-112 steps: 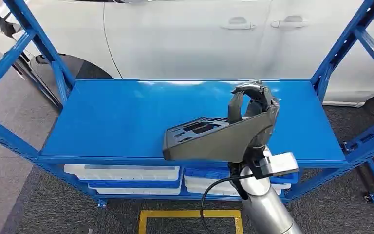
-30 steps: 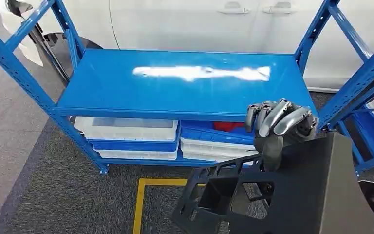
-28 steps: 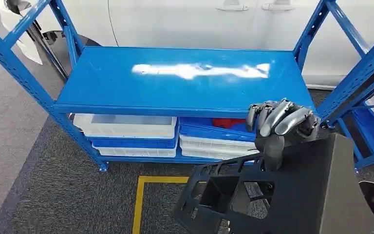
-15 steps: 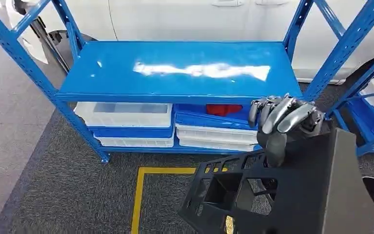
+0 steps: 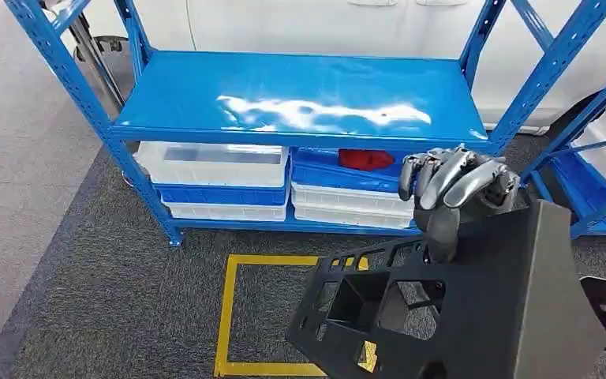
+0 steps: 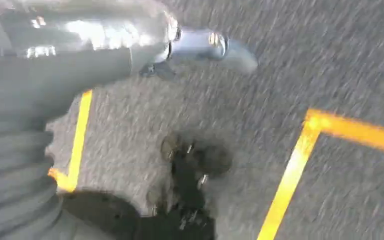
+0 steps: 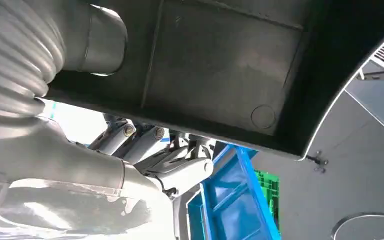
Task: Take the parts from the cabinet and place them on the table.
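Right robot hand (image 5: 454, 193) grips the black part (image 5: 473, 316) by its top edge, held low and near over grey carpet (image 5: 87, 316), well apart from the blue cabinet (image 5: 300, 103).

- Bright, even light overhead; white glare streaks across the blue shelf top (image 5: 300, 91).
- Left wrist view is motion-blurred, the floor (image 6: 330, 65) smeared.
- Right wrist view overexposed near the hand (image 7: 145, 155).

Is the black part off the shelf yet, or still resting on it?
Off. The right hand grips the black part above the carpet, apart from the blue shelf, whose top surface is bare.
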Robot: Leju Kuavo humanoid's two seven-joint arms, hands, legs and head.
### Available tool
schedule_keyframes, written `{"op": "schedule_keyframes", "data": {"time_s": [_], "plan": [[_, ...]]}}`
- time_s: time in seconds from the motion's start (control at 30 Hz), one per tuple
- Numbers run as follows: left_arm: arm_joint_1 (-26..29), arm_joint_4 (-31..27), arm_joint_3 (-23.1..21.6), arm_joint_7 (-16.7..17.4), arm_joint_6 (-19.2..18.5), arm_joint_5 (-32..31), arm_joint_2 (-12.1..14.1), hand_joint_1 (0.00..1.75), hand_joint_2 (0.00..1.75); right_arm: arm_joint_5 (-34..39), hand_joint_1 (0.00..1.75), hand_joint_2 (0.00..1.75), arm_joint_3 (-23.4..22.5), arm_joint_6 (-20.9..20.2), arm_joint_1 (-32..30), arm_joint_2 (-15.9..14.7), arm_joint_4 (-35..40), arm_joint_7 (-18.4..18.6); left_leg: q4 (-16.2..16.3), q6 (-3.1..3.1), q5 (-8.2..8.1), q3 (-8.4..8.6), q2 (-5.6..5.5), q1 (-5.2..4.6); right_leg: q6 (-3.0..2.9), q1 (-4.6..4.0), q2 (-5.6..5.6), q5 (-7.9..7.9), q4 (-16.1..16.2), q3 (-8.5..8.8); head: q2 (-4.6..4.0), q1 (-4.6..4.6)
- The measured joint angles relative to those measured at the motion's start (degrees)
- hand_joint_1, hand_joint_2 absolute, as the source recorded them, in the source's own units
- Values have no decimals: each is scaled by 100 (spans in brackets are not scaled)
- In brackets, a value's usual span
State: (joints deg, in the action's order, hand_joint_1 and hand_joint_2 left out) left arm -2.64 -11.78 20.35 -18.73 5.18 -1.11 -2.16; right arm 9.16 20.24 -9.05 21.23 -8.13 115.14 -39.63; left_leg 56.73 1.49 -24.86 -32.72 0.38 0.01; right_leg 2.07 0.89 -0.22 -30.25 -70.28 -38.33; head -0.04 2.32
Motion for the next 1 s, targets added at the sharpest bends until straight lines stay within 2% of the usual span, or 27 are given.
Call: {"op": "schedule_keyframes", "data": {"time_s": [0.03, 0.07, 0.1, 0.13, 0.2, 0.23, 0.27, 0.3, 0.37, 0.4, 0.43, 0.47, 0.5, 0.53, 0.57, 0.6, 0.63, 0.73, 0.77, 0.8, 0.83, 0.87, 0.9, 0.93, 0.97, 1.0], "plan": [[4, 0, 4, 4, -7, 0, -2, 0, 175, -13, 175, 175, 0, -9, 12, -2, 0, 2, 36, -12, 9, -34, -2, 0, -19, 0, -1, 179, 555, 368, 0, 2], [-1, 0, 6, 15, -13, -15, -4, 0, 175, -26, 175, 175, 0, -17, 32, -7, 0, 2, 82, -20, 13, -61, 22, -1, -60, -7, -49, 273, 1092, 724, -2, 2], [-3, 0, 7, 28, -22, -24, -4, 0, 175, -39, 175, 175, 0, -20, 38, -15, 2, 4, 132, -47, 4, -85, 45, -46, -130, -56, -134, 201, 1213, 741, 0, 2], [10, 0, 7, 37, -37, -39, -4, 0, 175, -70, 175, 175, 2, -24, 39, -15, 2, 7, 127, -85, 26, -97, 46, -31, -172, -61, -64, 241, 1204, 722, 0, 0], [23, 0, 7, 55, -48, -92, -4, 0, 175, -173, 175, 175, 9, -24, -7, -20, 4, -2, 105, -139, 57, -92, 88, -16, -221, -73, -9, 268, 1198, 688, 0, 2], [21, 0, 9, 55, -44, -107, -2, 0, 175, -234, 175, 175, 13, -35, -52, -20, 39, -11, 107, -172, 71, -95, 108, -34, -275, -42, 21, 320, 1242, 684, 0, 2], [21, 0, 9, 52, -37, -138, 2, 0, 175, -262, 175, 175, 17, -46, -72, -17, 65, -13, 193, -208, -25, -142, 69, -11, -300, -15, 26, 361, 1264, 685, 0, 0], [23, 0, 7, 50, -22, -144, 0, 0, 175, -290, 175, 175, 20, -52, -74, -17, 94, -18, 417, -247, -234, -232, 33, -5, -331, -11, 53, 384, 1265, 660, 0, 2], [28, 0, 9, 46, 11, -164, 2, 0, 175, -297, 175, 175, 20, -79, -90, -15, 122, -17, 1290, -295, -730, -580, 21, 32, -351, -19, 109, 424, 1262, 601, 0, 2], [30, 0, 11, 26, 37, -179, 2, 0, 175, -280, 175, 175, 20, -94, -90, -15, 123, -17, 1750, -312, -910, -762, 21, 35, -343, -19, 152, 447, 1256, 565, -2, 2], [31, 0, 17, 13, 85, -188, 2, 0, 175, -247, 175, 175, 17, -120, -89, -15, 122, -18, 1943, -321, -925, -828, 21, 42, -336, -17, 198, 467, 1251, 538, -2, 2], [32, 0, 26, -17, 129, -195, 4, 0, 175, -204, 175, 175, 11, -146, -86, -15, 122, -18, 1826, -321, -811, -749, 20, 54, -323, -16, 246, 481, 1246, 519, 0, 2], [33, 0, 39, -59, 170, -195, 4, 0, 175, -179, 175, 175, 4, -155, -80, -15, 122, -20, 1453, -310, -598, -524, 11, 62, -307, -14, 303, 492, 1239, 511, 0, 2], [33, 0, 50, -88, 210, -197, 4, 0, 175, -175, 175, 175, -2, -166, -66, -15, 122, -20, 934, -292, -361, -233, -44, 69, -295, -13, 355, 500, 1230, 510, 0, 2], [34, 0, 63, -120, 232, -201, 4, 0, 175, -177, 175, 175, -4, -188, -30, -15, 122, -20, 421, -272, -163, 48, -216, 80, -282, -9, 404, 506, 1220, 507, -2, 2], [39, 0, 70, -127, 221, -205, 4, 0, 175, -192, 175, 175, -4, -192, 20, -13, 125, -20, 169, -231, -247, 180, -483, 89, -247, -23, 450, 525, 1216, 474, -2, 2], [44, 0, 85, -131, 210, -223, 4, 0, 175, -210, 175, 175, -2, -205, 68, -13, 125, -15, 90, -235, -234, 197, -455, 90, -205, -18, 523, 541, 1188, 425, -2, 0], [48, 0, 103, -98, 197, -192, 4, 0, 175, -240, 175, 175, -2, -190, 75, -9, 138, -2, 108, -165, -196, 161, -296, 62, -76, 7, 681, 622, 1229, 370, 0, 2], [37, 0, 114, -94, 186, -173, -11, 0, 175, -251, 175, 175, -9, -170, 67, -11, 157, 9, 50, -91, -138, 160, -196, 118, -59, 16, 625, 581, 1179, 345, -2, 0], [34, 0, 133, -85, 197, -146, -2, 0, 175, -258, 175, 175, -24, -138, 78, -11, 179, 9, 37, -57, -124, 147, -135, 106, -51, -28, 367, 424, 1005, 258, 0, -2], [42, 0, 160, -74, 210, -129, 4, 0, 175, -264, 175, 175, -39, -129, 72, -11, 188, 7, 38, -32, -113, 127, -70, 94, -43, -20, 203, 170, 612, 76, 0, 0], [60, 0, 192, -52, 212, -98, 4, 0, 175, -262, 175, 175, -59, -125, 36, -9, 188, -2, 39, -23, -110, 114, 1, 75, -27, -11, 134, -65, 132, -135, 0, 0], [76, 0, 234, -31, 210, -83, 7, 0, 175, -245, 175, 175, -70, -122, -6, -9, 188, -15, 42, -17, -109, 99, 74, 60, -16, -3, 100, -233, -293, -321, 0, 0], [87, 0, 256, -3, 201, -81, 9, 0, 175, -234, 175, 175, -96, -125, -53, -9, 188, -20, 48, -16, -109, 85, 148, 52, -7, -1, 86, -292, -553, -428, -2, 0], [98, 0, 271, 17, 186, -81, 9, 0, 175, -221, 175, 175, -120, -129, -93, -9, 188, -22, 53, -16, -109, 76, 220, 47, -2, -1, 77, -213, -529, -394, 0, 0], [96, 0, 284, 35, 166, -74, 9, 0, 175, -216, 175, 175, -147, -138, -113, -11, 192, -26, 63, -17, -110, 73, 291, 43, -10, -1, 52, -20, -213, -201, 0, 0]]}}
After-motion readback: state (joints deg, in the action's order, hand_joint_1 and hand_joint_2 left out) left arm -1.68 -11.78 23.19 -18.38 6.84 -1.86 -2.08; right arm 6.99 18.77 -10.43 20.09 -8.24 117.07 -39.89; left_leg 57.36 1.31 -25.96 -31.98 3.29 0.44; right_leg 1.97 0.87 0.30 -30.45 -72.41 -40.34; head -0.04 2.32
